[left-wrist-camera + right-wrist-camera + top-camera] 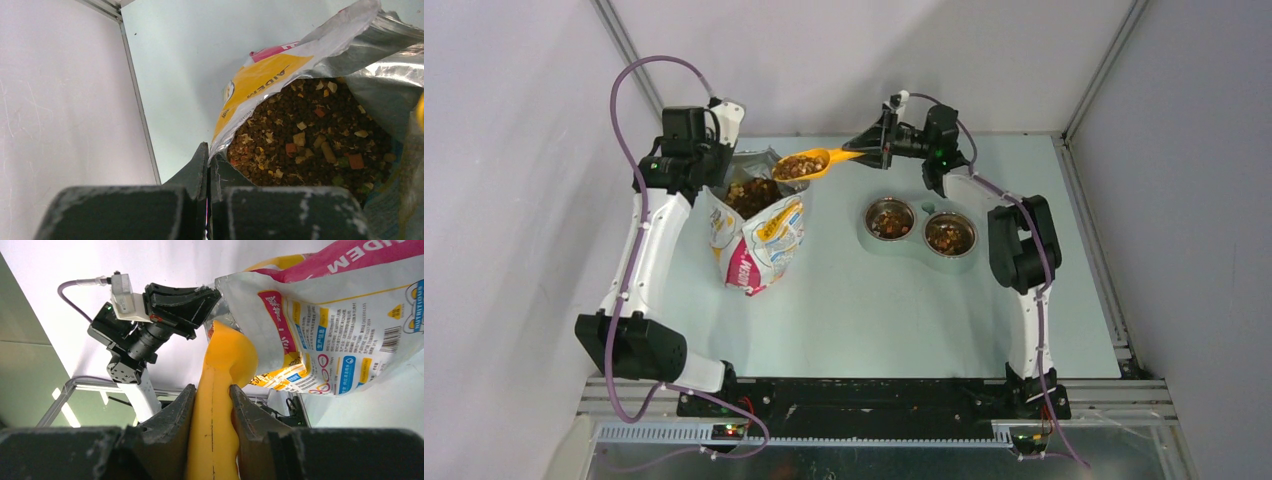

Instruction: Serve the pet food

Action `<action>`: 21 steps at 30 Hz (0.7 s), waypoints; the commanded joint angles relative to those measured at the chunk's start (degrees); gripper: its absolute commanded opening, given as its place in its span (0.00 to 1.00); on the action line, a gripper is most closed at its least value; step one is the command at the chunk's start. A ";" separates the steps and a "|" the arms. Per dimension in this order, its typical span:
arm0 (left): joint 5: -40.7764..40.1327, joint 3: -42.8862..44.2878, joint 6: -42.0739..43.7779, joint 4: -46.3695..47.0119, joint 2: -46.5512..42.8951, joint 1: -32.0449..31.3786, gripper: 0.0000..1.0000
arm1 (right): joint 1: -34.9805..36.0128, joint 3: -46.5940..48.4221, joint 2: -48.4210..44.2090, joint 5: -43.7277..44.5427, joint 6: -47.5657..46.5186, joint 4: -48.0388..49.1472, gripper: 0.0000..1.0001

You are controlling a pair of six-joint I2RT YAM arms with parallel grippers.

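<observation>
1. The right gripper [212, 392] is clamped on the flat handle of the yellow scoop [804, 165], one of its fingers [175, 407] pressing on each side. The loaded cup hangs just above the right edge of the bag [764, 245].
2. The left gripper [209, 155] is closed tight on the bag's rim, pinching the foil so the mouth gapes upward.
3. The pet food [310, 145] sits in three places. There is a deep mass inside the bag and a heaped load in the scoop. A layer also lies in the left bowl [871, 218] and the right bowl [974, 236] of the double feeder [916, 250], well to the right of the bag on the tabletop [874, 310].
4. The step in hand looks like carrying the full scoop to the bowls. Hold the cup level, because loose pieces can roll off a heaped load. Clear the foil rim before swinging right, and tip only once the cup is low over a bowl.
5. The pinch on the rim matters, since the soft, creased bag would likely slump without it.
6. The scoop is smooth moulded plastic, with a rounded cup narrowing to a flat handle.
7. The bag is crinkled foil, silvery inside, with glossy white, yellow and pink print outside.
8. The kibble is small, dry, dark brown pellets mixed with irregular tan, orange and green chunks.
9. The bowls are round, shiny metal set in a pale tray, and the tabletop is matte pale green.
</observation>
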 commanded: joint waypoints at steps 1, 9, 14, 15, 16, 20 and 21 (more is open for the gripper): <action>-2.97 0.49 1.51 -0.47 0.61 1.15 0.00 | -1.62 -0.85 -4.85 0.21 -0.27 2.63 0.00; -2.79 0.46 1.66 -0.53 0.91 1.15 0.00 | -4.85 -4.93 -7.76 0.29 -0.53 3.21 0.00; -2.44 0.79 1.52 -0.57 1.53 1.13 0.00 | -7.23 -7.94 -9.24 -0.15 -0.30 4.64 0.00; -2.31 0.79 1.35 -0.64 1.54 1.15 0.00 | -7.79 -9.05 -9.48 -0.26 -0.27 5.53 0.00; -2.11 0.86 1.19 -0.74 1.56 1.14 0.00 | -8.02 -9.61 -9.88 -0.40 0.10 5.98 0.00; -1.97 0.90 0.90 -0.74 1.53 1.15 0.00 | -9.50 -13.00 -11.04 -0.51 0.86 8.19 0.00; -1.99 0.89 0.96 -0.77 1.49 1.16 0.00 | -10.01 -13.48 -11.22 -0.52 0.92 8.71 0.00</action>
